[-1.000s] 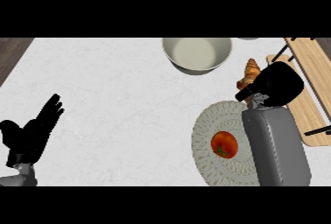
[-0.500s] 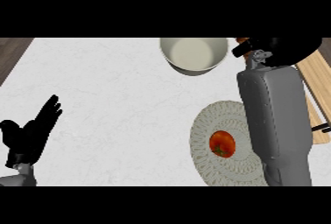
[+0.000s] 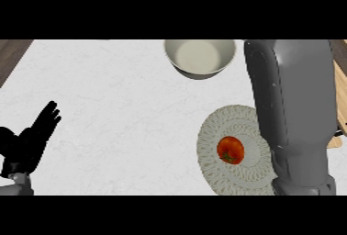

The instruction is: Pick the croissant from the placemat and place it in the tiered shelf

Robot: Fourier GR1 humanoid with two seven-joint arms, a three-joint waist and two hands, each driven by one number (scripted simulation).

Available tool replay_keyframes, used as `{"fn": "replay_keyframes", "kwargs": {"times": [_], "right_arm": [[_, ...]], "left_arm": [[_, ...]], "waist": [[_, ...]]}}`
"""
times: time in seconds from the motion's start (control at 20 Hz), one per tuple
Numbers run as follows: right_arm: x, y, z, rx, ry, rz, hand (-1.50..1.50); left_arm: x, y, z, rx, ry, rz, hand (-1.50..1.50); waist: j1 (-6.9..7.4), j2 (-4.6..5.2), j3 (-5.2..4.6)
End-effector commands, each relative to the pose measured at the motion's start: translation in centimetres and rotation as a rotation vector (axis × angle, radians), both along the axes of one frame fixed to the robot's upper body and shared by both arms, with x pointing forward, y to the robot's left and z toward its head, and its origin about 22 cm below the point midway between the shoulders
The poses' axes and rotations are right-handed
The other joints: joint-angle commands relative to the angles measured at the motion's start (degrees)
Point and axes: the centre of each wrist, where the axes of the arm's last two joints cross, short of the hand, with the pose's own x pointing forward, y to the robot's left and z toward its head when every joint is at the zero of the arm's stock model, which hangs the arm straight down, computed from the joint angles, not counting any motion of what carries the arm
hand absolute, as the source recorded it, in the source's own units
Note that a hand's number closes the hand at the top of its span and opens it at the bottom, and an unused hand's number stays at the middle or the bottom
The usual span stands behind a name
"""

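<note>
Placing step, judged. Right forearm [image 3: 291, 114] extends toward 1 o'clock; right hand unseen, state unknown. Left hand [image 3: 30, 140] rests open at 8 o'clock. Tomato [image 3: 230, 149] on placemat [image 3: 217, 170].

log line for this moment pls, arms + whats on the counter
right grey forearm: extended over shelf side, hand out of view | left black hand: open, resting | red tomato on round woven placemat | croissant: not visible

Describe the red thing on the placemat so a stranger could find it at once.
Start at the grey forearm on the right. Beside it lies a round woven placemat, and the tomato sits on it, the only red thing on the white counter.
</note>
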Motion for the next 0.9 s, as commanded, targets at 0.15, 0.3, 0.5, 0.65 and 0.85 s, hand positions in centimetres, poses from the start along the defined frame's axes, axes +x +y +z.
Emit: {"fn": "replay_keyframes", "kwargs": {"times": [0.15,0.3,0.5,0.65,0.85], "right_arm": [[0.5,0.9,3.4,0.025,0.033,-0.301,1.5],[0.8,-0.4,6.0,0.016,0.082,-0.365,1.5],[1.6,-1.0,6.4,0.002,0.14,-0.365,1.5],[2.4,-3.2,6.8,0.009,0.155,-0.362,1.5],[2.7,-5.3,7.5,0.007,0.159,-0.43,1.5]], "left_arm": [[-0.5,0.7,0.7,0.016,0.002,0.011,0.0],[-0.8,0.1,0.4,0.009,0.003,0.011,0.0],[-0.7,0.1,0.5,0.006,-0.006,0.017,0.0],[-1.1,-0.1,-1.2,0.0,-0.002,0.028,0.0],[-1.1,0.1,-0.2,0.0,-0.002,0.017,0.0]], "waist": [[-0.68,-0.26,0.02],[-0.58,-0.33,0.02],[-0.92,-0.05,0.02],[-1.09,0.23,0.0],[-0.81,0.12,0.04]]}}
